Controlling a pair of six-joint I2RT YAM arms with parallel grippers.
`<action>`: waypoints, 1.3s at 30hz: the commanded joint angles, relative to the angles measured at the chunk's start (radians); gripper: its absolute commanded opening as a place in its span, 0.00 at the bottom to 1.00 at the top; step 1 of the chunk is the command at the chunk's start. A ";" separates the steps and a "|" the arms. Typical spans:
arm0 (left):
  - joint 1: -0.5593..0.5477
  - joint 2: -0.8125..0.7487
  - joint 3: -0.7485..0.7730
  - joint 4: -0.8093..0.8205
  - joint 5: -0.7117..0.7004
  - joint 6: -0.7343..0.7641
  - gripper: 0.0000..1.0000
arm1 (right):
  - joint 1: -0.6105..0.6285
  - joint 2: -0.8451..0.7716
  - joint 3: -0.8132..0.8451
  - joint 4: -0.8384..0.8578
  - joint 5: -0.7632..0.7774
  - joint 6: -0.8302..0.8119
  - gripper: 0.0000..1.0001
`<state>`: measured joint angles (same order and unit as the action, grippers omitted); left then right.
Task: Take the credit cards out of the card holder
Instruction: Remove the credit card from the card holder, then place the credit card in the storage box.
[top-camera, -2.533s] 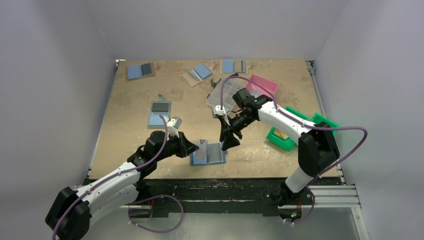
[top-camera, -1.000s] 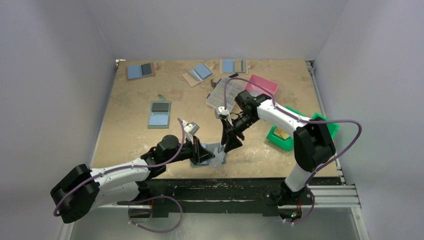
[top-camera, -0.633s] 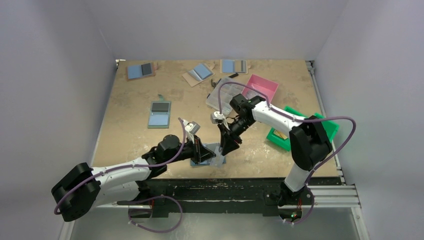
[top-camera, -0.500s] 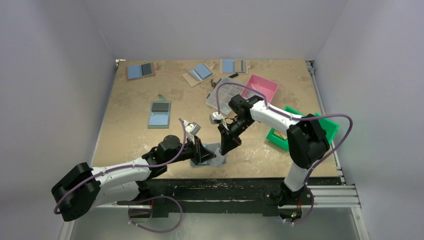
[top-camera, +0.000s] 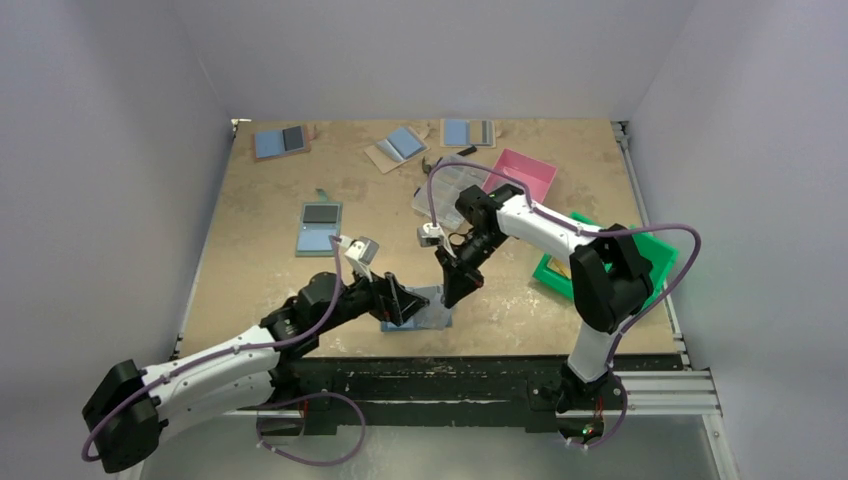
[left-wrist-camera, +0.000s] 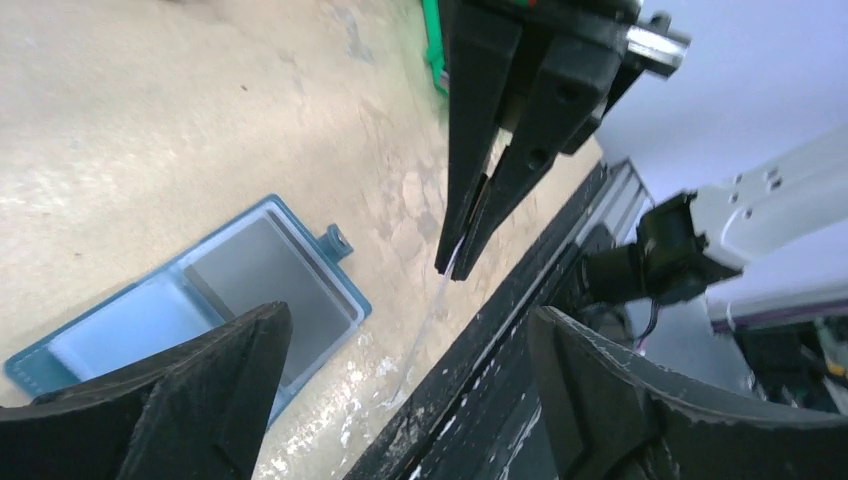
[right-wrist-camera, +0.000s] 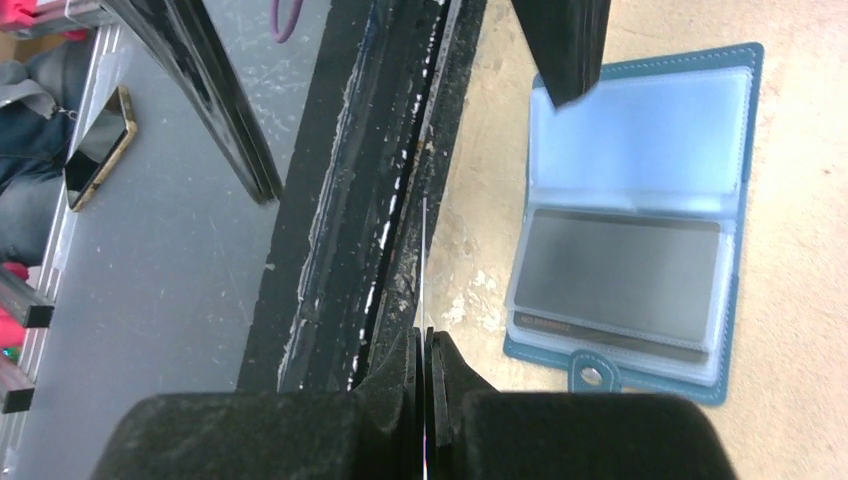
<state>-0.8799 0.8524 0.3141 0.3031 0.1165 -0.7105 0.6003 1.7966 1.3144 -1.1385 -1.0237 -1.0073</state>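
The card holder is lying open and flat on the table, near the front edge, so its pockets are facing up and the cards are easy to reach. The right gripper is squeezing its two fingers tight on a thin credit card and holding it up in the air, just above the holder and out of its pockets. The card is showing a broad, see-through face from above, so I am only guessing from its shape that it is a card. It is being held by one end, probably so it can be carried off and put down. The left gripper is spreading its fingers wide with nothing between them, close by the holder's left side, maybe getting ready to hold it steady. A dark card is sitting in one pocket, so the job is not looking done yet. The right arm is reaching in from the far right and bending down, with its fingers pointing at the table. The left arm is stretching low and forward from its base, aiming its fingers toward the right gripper.
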 joint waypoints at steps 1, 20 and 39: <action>-0.001 -0.120 0.062 -0.144 -0.189 0.018 0.99 | -0.058 -0.095 0.020 0.011 0.043 0.018 0.00; 0.004 0.013 0.538 -0.660 -0.510 0.352 0.99 | -0.610 -0.323 -0.033 0.119 0.009 0.126 0.00; 0.233 0.172 0.566 -0.694 -0.411 0.529 0.99 | -0.727 -0.261 0.098 0.154 0.102 0.239 0.00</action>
<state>-0.6613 1.0172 0.8577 -0.3859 -0.3065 -0.2268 -0.1192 1.5082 1.3266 -0.9585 -0.9321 -0.7769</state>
